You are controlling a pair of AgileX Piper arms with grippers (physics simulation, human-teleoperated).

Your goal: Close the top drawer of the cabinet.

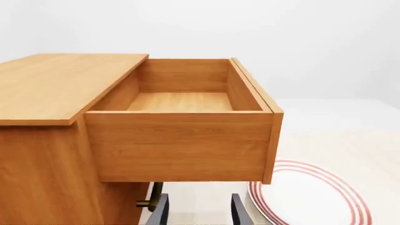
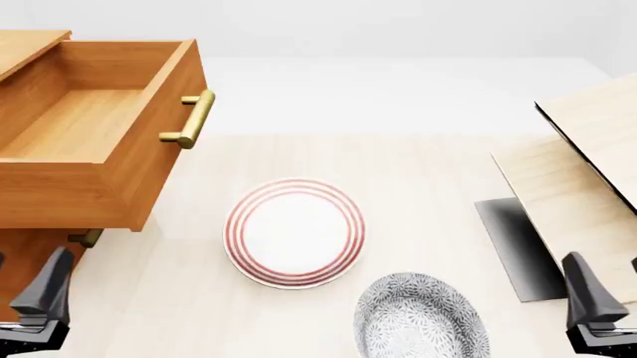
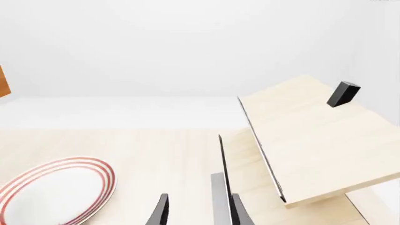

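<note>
A: Where does the top drawer [image 2: 89, 142] stand?

B: Pulled well out of the cabinet [image 1: 44, 89] at the counter's [image 2: 418, 194] left, empty inside, its brass handle [image 2: 191, 119] facing the middle; a second brass handle [image 2: 85, 239] shows just below it, on the lower drawer

A: And the tools?

B: The left tool [image 2: 40, 298] sits low near the cabinet, fingers apart and gripping nothing; the right tool [image 2: 589, 306] is well apart by the pale boards [image 2: 587, 186], likewise released

A: What could go wrong?

B: I'd judge a push landing on the drawer's side wall — not its front — would skew it or shove the cabinet; reaching low could catch the lower handle instead; a wide sweep might clip the red-ringed plate [image 2: 295, 233] or the patterned plate [image 2: 420, 317]

A: Any writing or brand?

B: None that I can read — only rings, pattern and wood grain
</note>
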